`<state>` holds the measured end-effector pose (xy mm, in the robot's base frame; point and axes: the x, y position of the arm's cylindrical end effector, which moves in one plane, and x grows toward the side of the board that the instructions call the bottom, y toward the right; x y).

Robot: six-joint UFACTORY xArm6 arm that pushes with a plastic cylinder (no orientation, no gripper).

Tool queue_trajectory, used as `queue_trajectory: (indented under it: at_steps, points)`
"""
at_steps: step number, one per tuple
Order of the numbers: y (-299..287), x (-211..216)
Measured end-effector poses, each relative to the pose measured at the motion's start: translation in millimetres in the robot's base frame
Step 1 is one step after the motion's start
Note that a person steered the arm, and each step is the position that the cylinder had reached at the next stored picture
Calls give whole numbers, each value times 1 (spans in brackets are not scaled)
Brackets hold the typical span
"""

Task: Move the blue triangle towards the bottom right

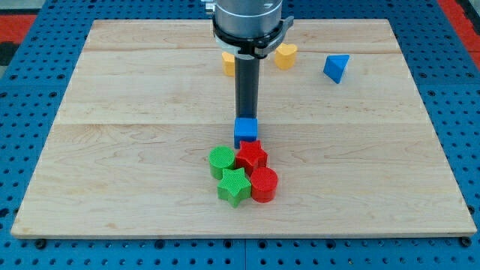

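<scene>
In the camera view, the blue triangle (337,67) lay near the top right of the wooden board (135,172), well apart from the other blocks. It looked like a wedge, its broader face toward the view's top left and a corner pointing down toward the view's bottom; no clear long axis could be made out.

The arm came down from the view's top centre, its grey wrist housing (248,22) sitting above a straight, upright dark rod (247,86). My tip (246,119) stood at the top edge of the blue cube (245,131), touching it or just beside it; which could not be told. The rod carried no fingers, so there was nothing wide, narrow or holding anything. The tip was well to the left of and below the blue triangle.

Just below the blue cube sat a tight cluster: a red star (252,156), a green cylinder (221,160) to its left, a green star (234,185) and a red cylinder (264,184) at the bottom. Behind the rod near the top, an orange block (228,63) was partly hidden on its left, and a yellow heart-like block (285,55) lay on its right.
</scene>
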<state>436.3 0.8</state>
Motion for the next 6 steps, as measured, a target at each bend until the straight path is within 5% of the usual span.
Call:
queue_trajectory:
  at_steps: [3, 6]
  points:
    - [-18, 31]
    - [87, -94]
